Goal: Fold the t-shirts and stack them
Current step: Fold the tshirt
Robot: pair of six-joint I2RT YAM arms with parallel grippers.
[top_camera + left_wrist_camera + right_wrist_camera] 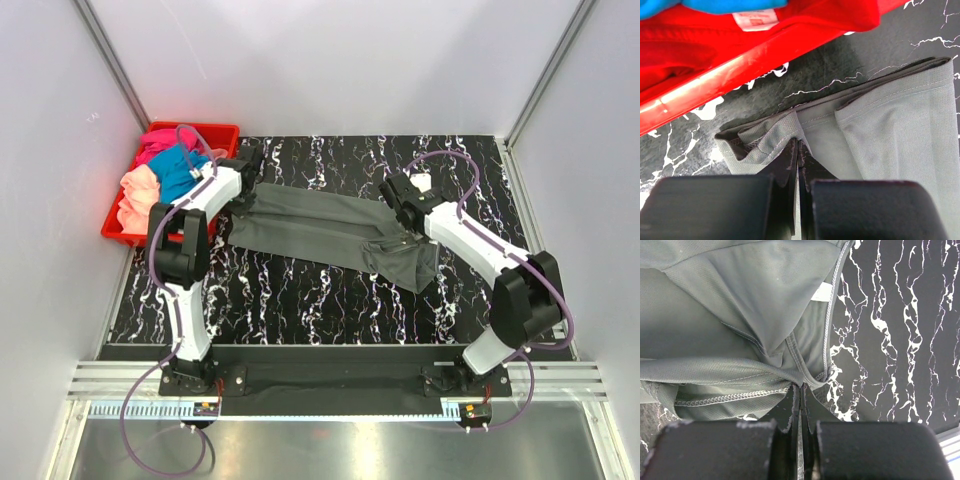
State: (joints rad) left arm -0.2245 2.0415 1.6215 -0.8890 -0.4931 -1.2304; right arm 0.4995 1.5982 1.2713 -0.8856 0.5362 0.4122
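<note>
The dark grey t-shirt (320, 230) lies on the black marbled table (300, 300) as a long, narrow band, already doubled lengthwise. It is apparently held at both ends so the cloth stays taut and flat for the next fold rather than bunching. The left gripper (798, 150) sits at the far-left end, just beside the red crate (112, 228). Its jaws are pressed together on a small pleat of grey fabric at the shirt's corner. The right gripper (800, 389) has the opposite end, its jaws likewise clamped on gathered cloth where a stitched hem and a curved seam meet. A small white neck tag (825, 290) shows just beyond that pinch, which suggests the collar end is on the right, though the folds hide the neckline itself. The shirt's long axis runs across the table on a slant, from far left by the crate to nearer right, where the cloth widens into a looser flap. Pinching the two ends of that axis gives the arms control of its whole length. In the crate wait the magenta-pink shirt (160, 138), the teal-blue shirt (180, 172) and the peach shirt (138, 195), all unfolded in a heap.
</note>
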